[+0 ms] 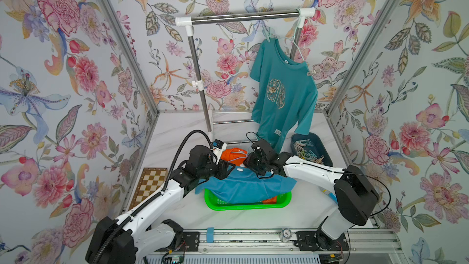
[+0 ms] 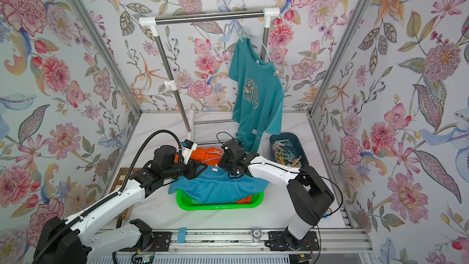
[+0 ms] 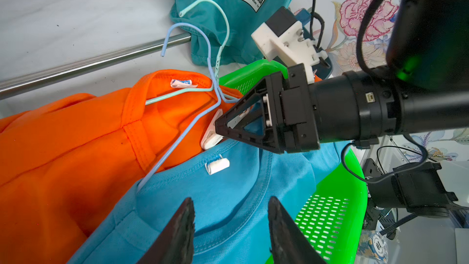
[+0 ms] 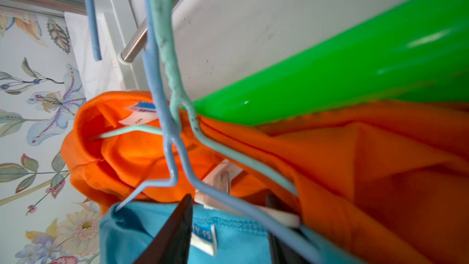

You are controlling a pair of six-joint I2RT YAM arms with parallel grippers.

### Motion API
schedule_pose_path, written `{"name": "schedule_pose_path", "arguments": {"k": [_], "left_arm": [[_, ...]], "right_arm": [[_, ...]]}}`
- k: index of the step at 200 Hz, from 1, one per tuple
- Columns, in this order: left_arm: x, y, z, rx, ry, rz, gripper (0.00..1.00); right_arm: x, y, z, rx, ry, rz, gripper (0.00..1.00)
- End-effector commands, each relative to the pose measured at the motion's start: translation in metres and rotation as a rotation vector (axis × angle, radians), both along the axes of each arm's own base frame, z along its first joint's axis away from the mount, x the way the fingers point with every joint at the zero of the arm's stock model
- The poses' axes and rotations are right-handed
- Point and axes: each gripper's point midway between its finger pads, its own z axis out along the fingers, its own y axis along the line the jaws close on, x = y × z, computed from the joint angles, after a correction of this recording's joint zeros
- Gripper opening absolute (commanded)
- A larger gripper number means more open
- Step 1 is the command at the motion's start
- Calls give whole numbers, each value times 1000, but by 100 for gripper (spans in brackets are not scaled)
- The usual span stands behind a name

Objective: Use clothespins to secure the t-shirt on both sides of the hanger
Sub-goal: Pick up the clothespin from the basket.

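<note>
Altogether three t-shirts (teal point(image 1: 281, 92), orange point(image 3: 76, 135), blue point(image 1: 241, 186)), right hand point(image 3: 218, 129) closing near one white clothespin point(image 3: 210, 141), left hand point(image 3: 231, 199) parted, empty.

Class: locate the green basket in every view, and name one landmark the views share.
Top view: green basket, lower centre, under the blue t-shirt.
Top view: lower centre too.
Left wrist: perforated wall beside the blue t-shirt.
Right wrist: smooth rim along the orange t-shirt.
Shared landmark: the orange t-shirt, seen in all four.
</note>
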Motion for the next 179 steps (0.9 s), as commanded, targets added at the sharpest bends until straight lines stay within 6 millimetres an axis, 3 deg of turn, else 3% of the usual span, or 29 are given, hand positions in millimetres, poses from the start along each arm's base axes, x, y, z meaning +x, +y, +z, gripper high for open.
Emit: {"name": "schedule_pose_path", "arguments": {"k": [1,64,102,132,179], "left_arm": [[0,3,-7,13,3,-3,50],[-3,4,-8,6,11,-3,52],[-3,3,-10,4,18,-3,54],[-1,1,-10,-1,24,-9,54],[4,-3,1,-27,6,-10,57]], "right_arm": [[5,-14,5,-39,-38,-53,50],[18,0,-10,42,-69,-111,23],[16,1,-7,42,-89,-101,16],[9,2,8,79,-133,-69,8],[1,6,52,181,-254,28,4]]}}
